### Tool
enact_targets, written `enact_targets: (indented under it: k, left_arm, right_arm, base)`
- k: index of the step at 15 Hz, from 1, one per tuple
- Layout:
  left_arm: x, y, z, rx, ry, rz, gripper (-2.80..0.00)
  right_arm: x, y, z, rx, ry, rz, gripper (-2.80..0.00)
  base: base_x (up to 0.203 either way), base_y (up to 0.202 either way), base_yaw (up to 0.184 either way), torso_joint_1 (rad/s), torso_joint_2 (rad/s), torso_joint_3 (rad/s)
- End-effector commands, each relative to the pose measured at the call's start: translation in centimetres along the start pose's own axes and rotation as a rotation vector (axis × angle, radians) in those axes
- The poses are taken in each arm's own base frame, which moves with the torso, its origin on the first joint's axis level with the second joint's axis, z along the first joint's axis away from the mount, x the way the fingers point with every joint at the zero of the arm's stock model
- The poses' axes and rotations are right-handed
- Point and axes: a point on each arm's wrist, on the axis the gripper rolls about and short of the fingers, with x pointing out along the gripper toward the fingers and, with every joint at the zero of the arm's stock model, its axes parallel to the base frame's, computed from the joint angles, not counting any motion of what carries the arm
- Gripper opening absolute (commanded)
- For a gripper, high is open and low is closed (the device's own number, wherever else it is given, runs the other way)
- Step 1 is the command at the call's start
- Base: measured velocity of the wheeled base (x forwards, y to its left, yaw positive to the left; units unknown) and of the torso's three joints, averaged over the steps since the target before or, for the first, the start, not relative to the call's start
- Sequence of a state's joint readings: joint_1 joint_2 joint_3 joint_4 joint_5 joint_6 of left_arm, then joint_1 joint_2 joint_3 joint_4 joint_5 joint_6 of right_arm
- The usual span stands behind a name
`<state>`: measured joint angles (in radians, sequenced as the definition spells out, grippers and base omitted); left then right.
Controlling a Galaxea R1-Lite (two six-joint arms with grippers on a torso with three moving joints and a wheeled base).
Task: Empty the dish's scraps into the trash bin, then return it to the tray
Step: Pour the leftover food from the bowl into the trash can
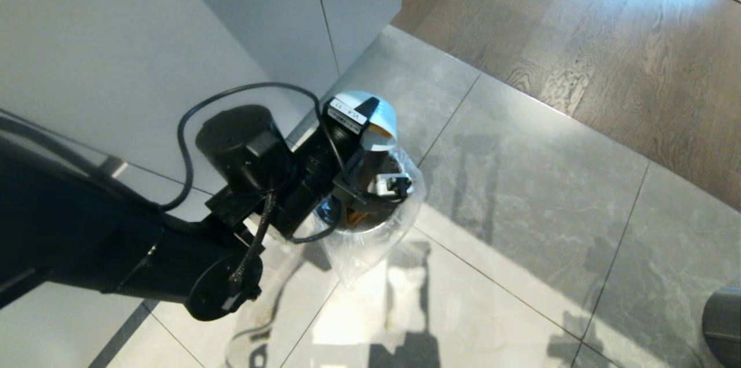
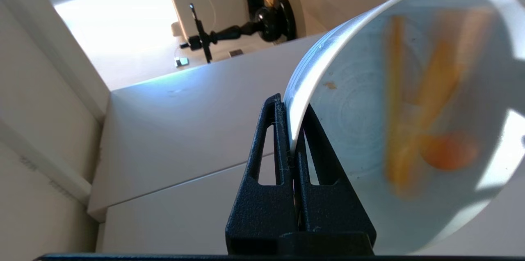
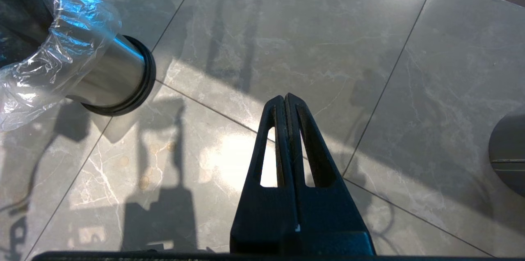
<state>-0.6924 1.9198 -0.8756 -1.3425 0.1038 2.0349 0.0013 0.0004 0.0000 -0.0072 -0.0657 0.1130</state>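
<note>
left hand [image 2: 292,129] clamped on rim of tipped dish [image 1: 379,112] | dish mouth faced down over trash bin [image 1: 370,223] | scraps [image 2: 426,101] inside | right hand [image 3: 286,105] shut, empty

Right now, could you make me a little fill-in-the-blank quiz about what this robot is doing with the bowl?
1. The left gripper has its jaws clamped on the dish's ____.
2. The dish hangs tipped above the trash bin, which is lined with clear ____.
3. The scraps showing inside the dish are coloured ____.
4. The right gripper holds ____.

Missing words: rim; plastic; orange; nothing
</note>
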Motion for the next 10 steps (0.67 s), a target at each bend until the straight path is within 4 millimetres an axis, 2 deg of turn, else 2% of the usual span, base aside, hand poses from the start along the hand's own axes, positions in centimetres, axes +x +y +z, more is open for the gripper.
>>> enact_targets:
  k: [1,4,10]
  left_arm:
    - [-0.8,-0.3,0.7,0.002,-0.006,0.017,-2.80]
    - [-1.7,-0.9,0.9,0.000,0.003,0.037,-2.80]
    - [-1.7,-0.7,0.8,-0.002,0.016,0.067,-2.80]
  right_arm:
    - [0.0,0.0,0.0,0.001,-0.001,0.000,-2.80]
    - [0.0,0.0,0.0,0.001,-0.001,0.000,-2.80]
    - [0.0,0.0,0.0,0.001,-0.001,0.000,-2.80]
  base:
    - [0.000,0.000,0.000,0.000,0.00,0.000]
    - [0.000,0.000,0.000,0.000,0.00,0.000]
    - [0.000,0.000,0.000,0.000,0.00,0.000]
